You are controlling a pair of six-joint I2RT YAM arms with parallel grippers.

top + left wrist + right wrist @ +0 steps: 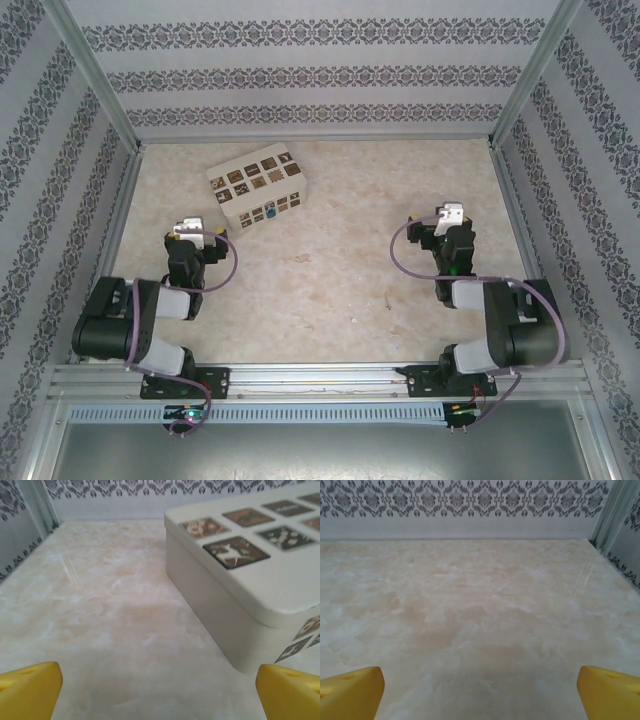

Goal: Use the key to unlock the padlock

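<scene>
The padlock (270, 212) is a tiny teal-blue spot against the near side wall of a white box with brown patterned squares (258, 180). The key is out of view. My left gripper (190, 231) hovers low over the table, just left of and nearer than the box, open, with nothing between its yellow fingertips (30, 690). In the left wrist view the box (240, 595) rises close at the right of the left gripper (160, 694). My right gripper (450, 216) is open over bare table on the right side, far from the box; the right wrist view has it (480, 694) holding nothing.
The marble-patterned table (330, 270) is enclosed by patterned walls at the back (320, 75) and both sides, with metal posts at the back corners. An aluminium rail (320, 378) carries both arm bases at the near edge.
</scene>
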